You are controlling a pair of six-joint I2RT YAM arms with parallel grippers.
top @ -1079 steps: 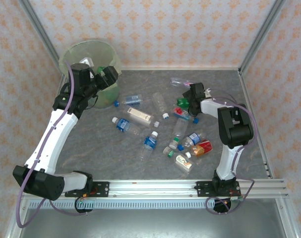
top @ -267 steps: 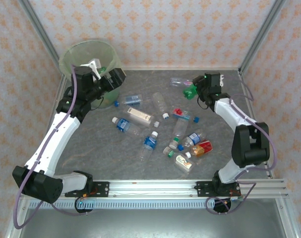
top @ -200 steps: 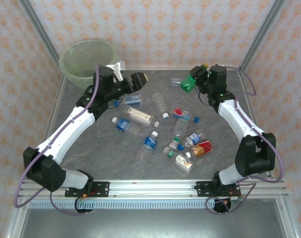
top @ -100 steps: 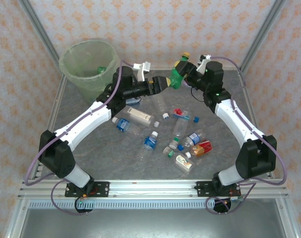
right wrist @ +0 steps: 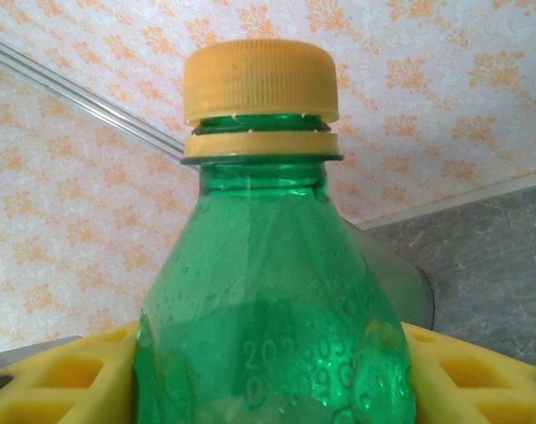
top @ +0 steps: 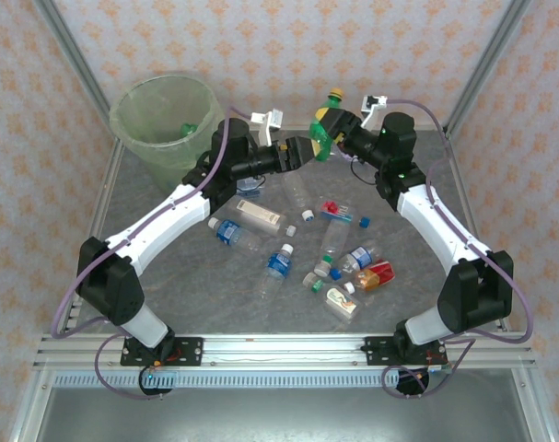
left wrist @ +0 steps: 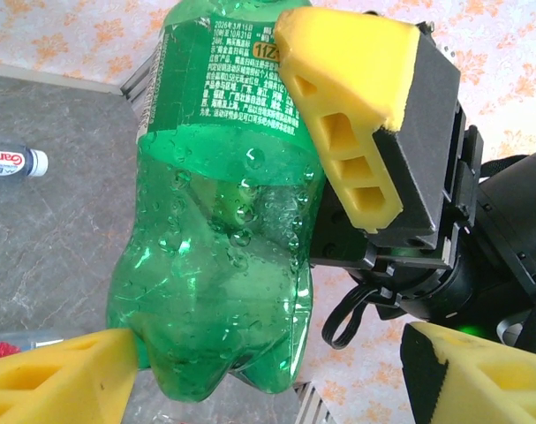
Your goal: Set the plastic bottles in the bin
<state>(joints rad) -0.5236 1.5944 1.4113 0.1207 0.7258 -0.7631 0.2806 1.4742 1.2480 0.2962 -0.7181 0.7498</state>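
Your right fingers (left wrist: pixel 347 115) pinched a green plastic bottle (left wrist: pixel 223 265), left fingers (left wrist: pixel 60 375) spread around it; most bottles (top: pixel 279 262) lay outside the pale-green round bin (top: pixel 150 152).

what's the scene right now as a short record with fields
right gripper: shut on the green bottle, held above the table
left gripper: open, fingers either side of that bottle's base
bin: far left corner, something green inside
other bottles: scattered on the table
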